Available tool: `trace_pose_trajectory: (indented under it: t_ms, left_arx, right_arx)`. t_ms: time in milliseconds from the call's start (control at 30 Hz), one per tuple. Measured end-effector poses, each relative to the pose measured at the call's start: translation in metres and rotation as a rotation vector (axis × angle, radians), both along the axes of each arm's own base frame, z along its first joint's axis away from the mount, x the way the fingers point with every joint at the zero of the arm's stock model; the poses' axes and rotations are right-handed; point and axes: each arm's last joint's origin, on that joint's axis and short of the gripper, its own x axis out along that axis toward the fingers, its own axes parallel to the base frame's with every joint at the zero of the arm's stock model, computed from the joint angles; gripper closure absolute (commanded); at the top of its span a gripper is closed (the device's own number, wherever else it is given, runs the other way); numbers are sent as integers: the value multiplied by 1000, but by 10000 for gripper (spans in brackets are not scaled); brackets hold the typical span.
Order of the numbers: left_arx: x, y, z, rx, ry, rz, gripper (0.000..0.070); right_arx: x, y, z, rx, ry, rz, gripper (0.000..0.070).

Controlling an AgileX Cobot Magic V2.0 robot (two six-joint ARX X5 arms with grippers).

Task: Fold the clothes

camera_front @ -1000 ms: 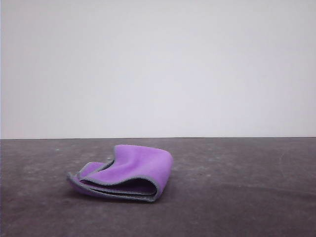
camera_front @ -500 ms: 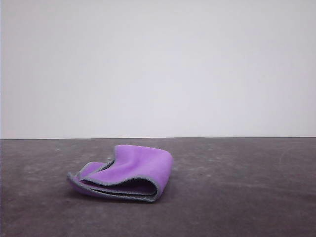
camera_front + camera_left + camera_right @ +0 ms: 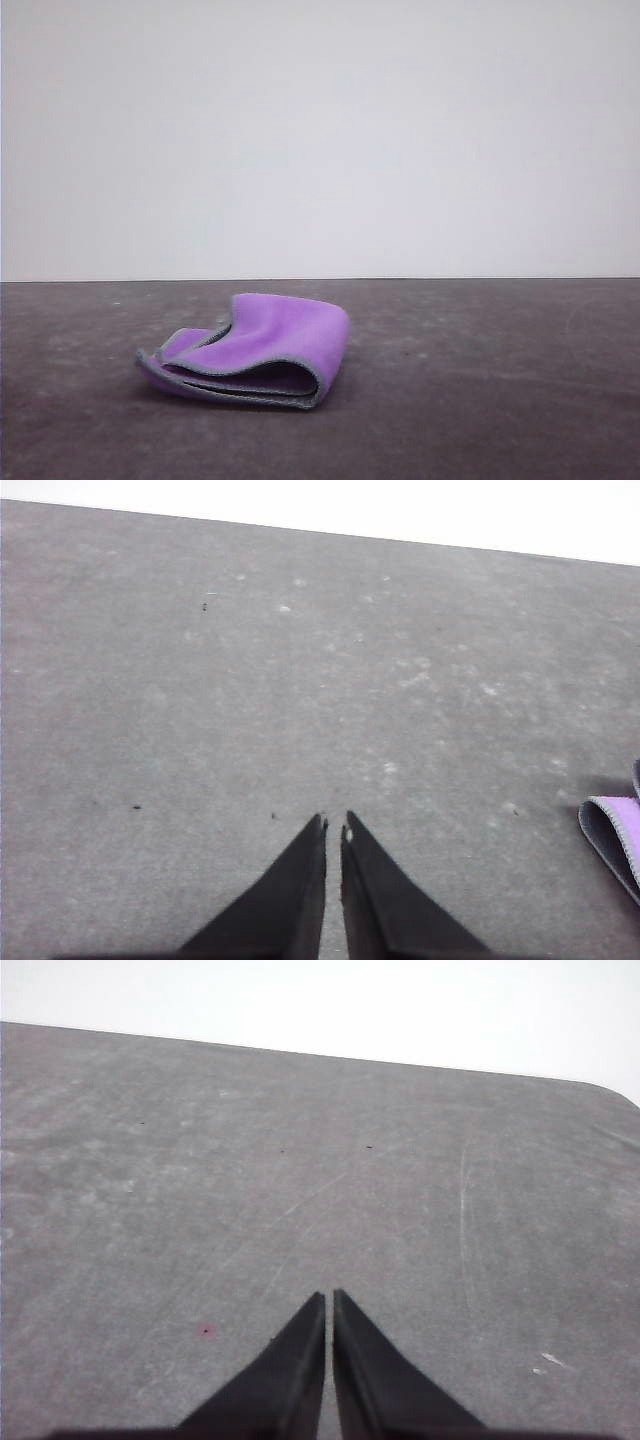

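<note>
Currently, a small soft cloth (image 3: 262, 345), bright purple with a grey stitched edge, is lying left of centre in the lower half of the front view, resting on a dark grey, lightly scuffed bench (image 3: 480, 400). It is sitting loosely folded over itself, with layered edges showing along its near side and a rounded fold bulging at its right end; its long axis is running roughly left to right across the frame.

From the left wrist camera, a corner of the same cloth (image 3: 615, 825) is peeking in at the right edge of the frame, in the lower part, well apart from the left gripper (image 3: 333, 830). That gripper is hovering over bare bench, its two black fingers pressed almost together with only a thin slit between them, pinching nothing.

From the right wrist camera, the right gripper (image 3: 329, 1300) is likewise hanging over bare bench, fingers drawn nearly together, holding and touching nothing.

Judging by these views, the left arm is probably the nearer one to the cloth, and either gripper would need to spread its fingers before taking an edge.
</note>
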Motion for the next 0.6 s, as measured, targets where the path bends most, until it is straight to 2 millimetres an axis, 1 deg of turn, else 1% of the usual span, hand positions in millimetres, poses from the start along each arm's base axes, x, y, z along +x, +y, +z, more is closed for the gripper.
trace_pose_trajectory:
  t_ms: [600]
  left_arx:
    - [0,0,0,0,0,0,684]
  right_arx:
    - [0,0,0,6,1,-1,688]
